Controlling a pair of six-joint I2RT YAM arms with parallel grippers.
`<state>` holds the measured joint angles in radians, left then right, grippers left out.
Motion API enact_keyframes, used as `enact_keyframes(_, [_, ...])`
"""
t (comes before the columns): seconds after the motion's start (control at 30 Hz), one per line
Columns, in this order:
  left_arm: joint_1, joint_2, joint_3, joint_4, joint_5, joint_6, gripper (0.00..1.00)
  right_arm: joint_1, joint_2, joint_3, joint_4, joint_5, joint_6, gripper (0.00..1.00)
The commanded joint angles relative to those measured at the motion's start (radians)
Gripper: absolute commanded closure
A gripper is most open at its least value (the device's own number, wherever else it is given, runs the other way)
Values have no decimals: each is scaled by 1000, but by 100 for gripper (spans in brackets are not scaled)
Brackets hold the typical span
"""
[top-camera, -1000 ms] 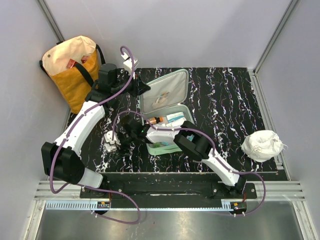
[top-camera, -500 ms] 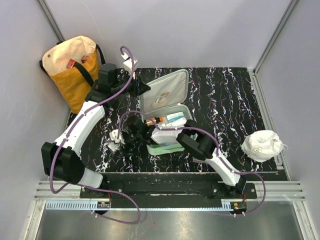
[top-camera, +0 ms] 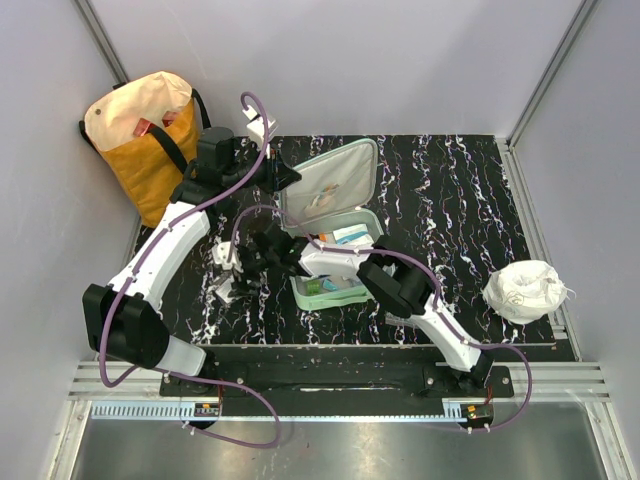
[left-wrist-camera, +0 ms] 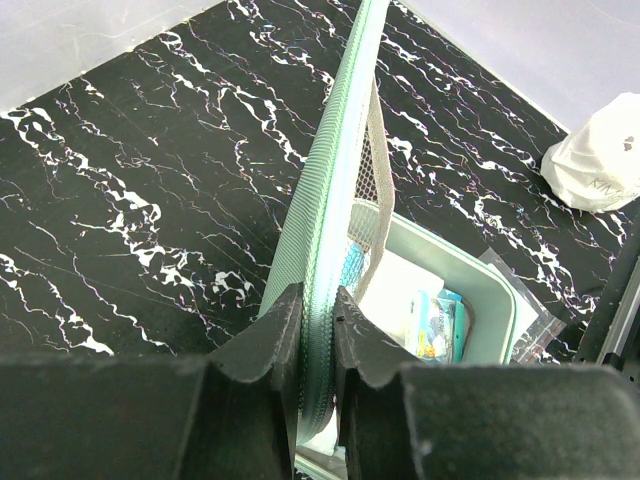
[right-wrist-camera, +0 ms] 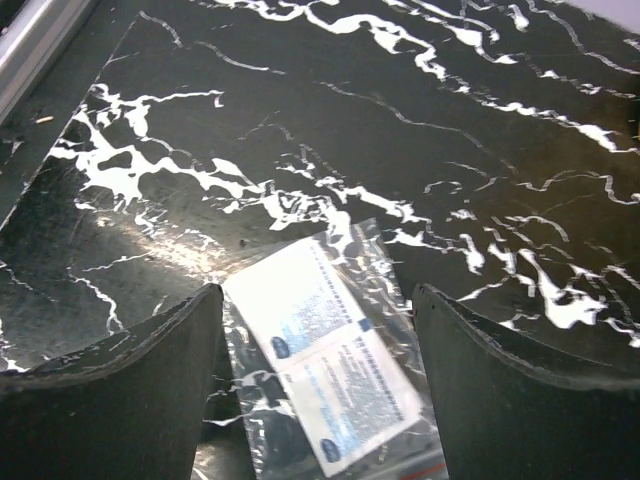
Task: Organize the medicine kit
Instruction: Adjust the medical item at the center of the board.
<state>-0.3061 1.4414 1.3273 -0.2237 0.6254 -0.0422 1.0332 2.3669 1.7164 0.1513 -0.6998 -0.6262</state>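
Toward the near left of the counter (top-camera: pixel 460 200), the right end effector (right-wrist-camera: pixel 318 292) hangs wide open and empty over a clear sachet packet (right-wrist-camera: pixel 320 370), just left of the open medicine kit (top-camera: pixel 340 178), whose raised lid rim the left end effector (left-wrist-camera: pixel 318 310) pinches farther back.

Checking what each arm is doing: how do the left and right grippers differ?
The left gripper is shut, pinching the raised lid edge of the medicine kit; the right gripper is open, holding nothing. The left sits at the kit's lid, the right over a clear packet lying flat on the table. Both have black fingers.
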Motion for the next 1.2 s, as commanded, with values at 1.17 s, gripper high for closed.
enact_keyframes(1.17, [-1,-18,15,-57,46,1,88,11,-188,-214,-190,286,283,22])
